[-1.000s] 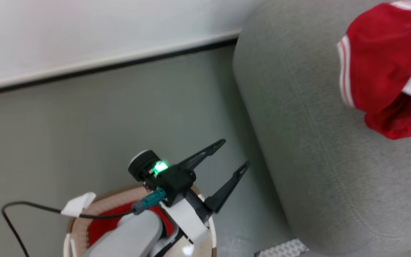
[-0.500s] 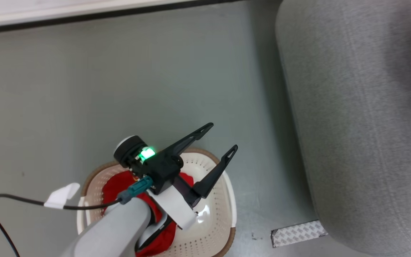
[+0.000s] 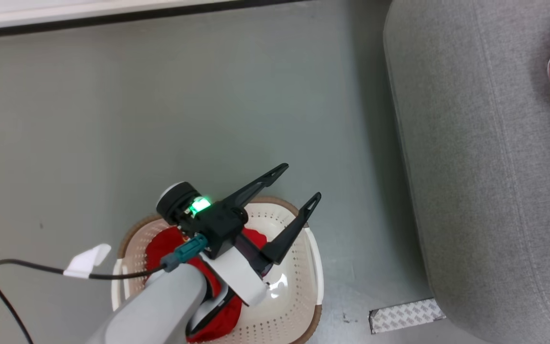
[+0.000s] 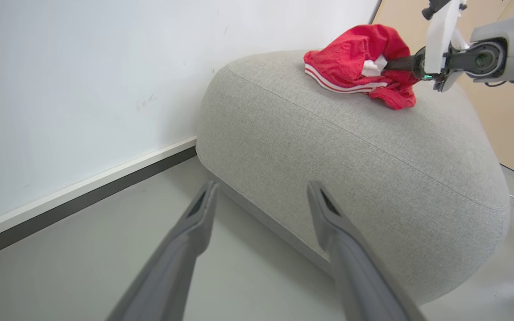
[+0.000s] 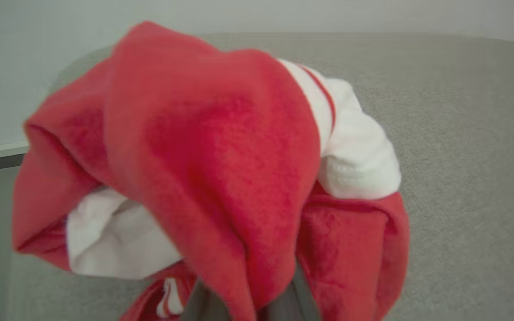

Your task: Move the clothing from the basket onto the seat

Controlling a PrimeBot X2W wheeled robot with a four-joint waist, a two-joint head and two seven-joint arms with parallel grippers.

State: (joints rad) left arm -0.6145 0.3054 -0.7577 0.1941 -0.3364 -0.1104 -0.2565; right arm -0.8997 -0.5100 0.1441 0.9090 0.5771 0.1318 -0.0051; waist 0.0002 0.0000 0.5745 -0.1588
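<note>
Your left gripper point(image 3: 301, 182) hangs spread wide above the basket point(image 3: 315, 267), red clothing point(image 3: 165, 246) inside; right gripper point(image 4: 406, 63) pinches a second garment point(image 4: 350, 62) on the seat point(image 4: 350, 156).

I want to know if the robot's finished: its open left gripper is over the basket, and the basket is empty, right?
Not quite. The left gripper is open over the basket, but the basket is not empty: a red garment lies in it, as the head view shows.
</note>
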